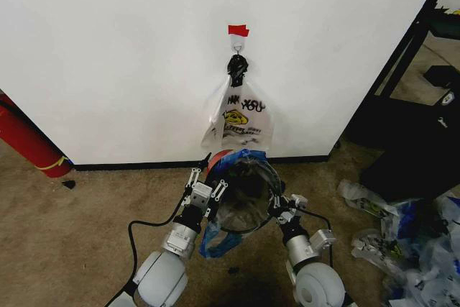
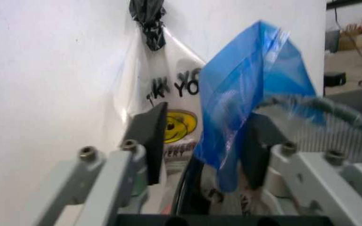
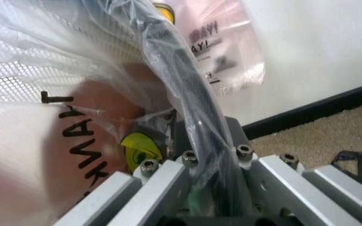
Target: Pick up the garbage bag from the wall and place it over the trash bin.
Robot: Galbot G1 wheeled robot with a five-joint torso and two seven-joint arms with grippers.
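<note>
Garbage bag (image 1: 237, 170) already drapes over the trash bin (image 1: 244, 229) below the wall (image 1: 108, 48) hook. Left claw (image 1: 206, 183) is partly open beside the rim; right claw (image 1: 279, 208) clamps rim and film. Seating remains.

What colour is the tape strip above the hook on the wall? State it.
Red. The tape strip shows best in the head view, on the white wall.
</note>
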